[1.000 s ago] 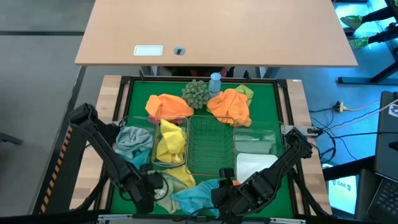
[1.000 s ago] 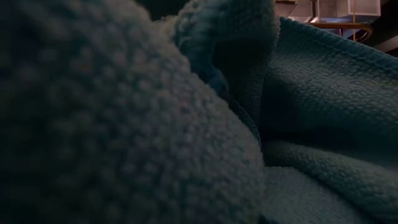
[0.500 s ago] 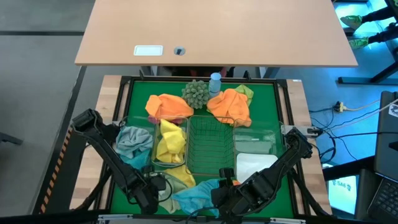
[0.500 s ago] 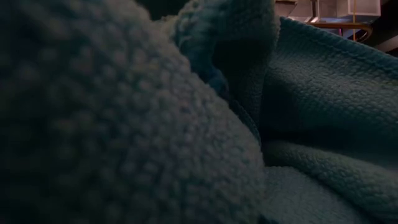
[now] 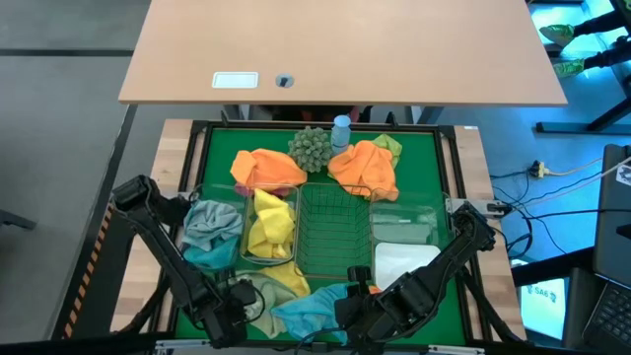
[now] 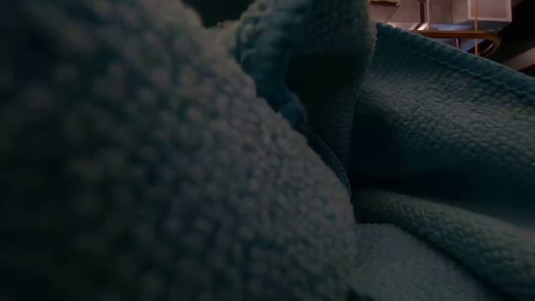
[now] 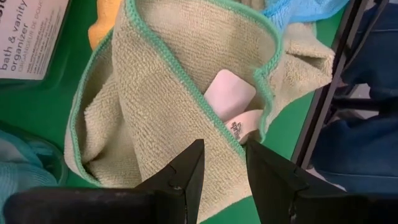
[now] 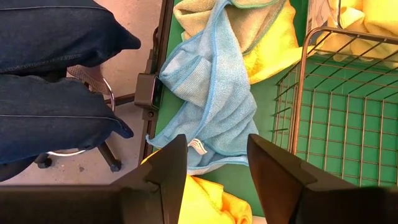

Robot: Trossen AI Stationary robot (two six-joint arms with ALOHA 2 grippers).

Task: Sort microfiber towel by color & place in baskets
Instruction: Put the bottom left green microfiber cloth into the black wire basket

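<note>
A beige towel with a green hem (image 7: 161,93) lies crumpled on the green mat near the front edge (image 5: 264,294), its white label (image 7: 229,93) showing. My left gripper (image 7: 222,165) hovers open just above it, pointing down (image 5: 233,316). To the right lies a light blue towel (image 8: 211,106), with my right gripper (image 8: 216,163) open and well above it (image 5: 347,308). Yellow cloth (image 8: 199,202) shows below the right fingers. The baskets stand mid-table: a clear bin with grey-blue and teal towels (image 5: 211,227), a clear bin with yellow towels (image 5: 268,222), and the wire basket (image 5: 330,235).
Two orange towels (image 5: 266,168) (image 5: 365,170), a spiky ball (image 5: 312,148) and a small blue bottle (image 5: 341,128) sit at the back. A clear bin (image 5: 404,219) and a white bin (image 5: 404,261) stand right. A person's jeans-clad legs (image 8: 56,68) are close beyond the near edge. Blue cloth (image 6: 418,167) fills the low view.
My left gripper has sunk toward the beige towel while shifting toward the table's near edge, and its wrist has rolled somewhat. Its fingers have stayed open. The towels lie as before.
</note>
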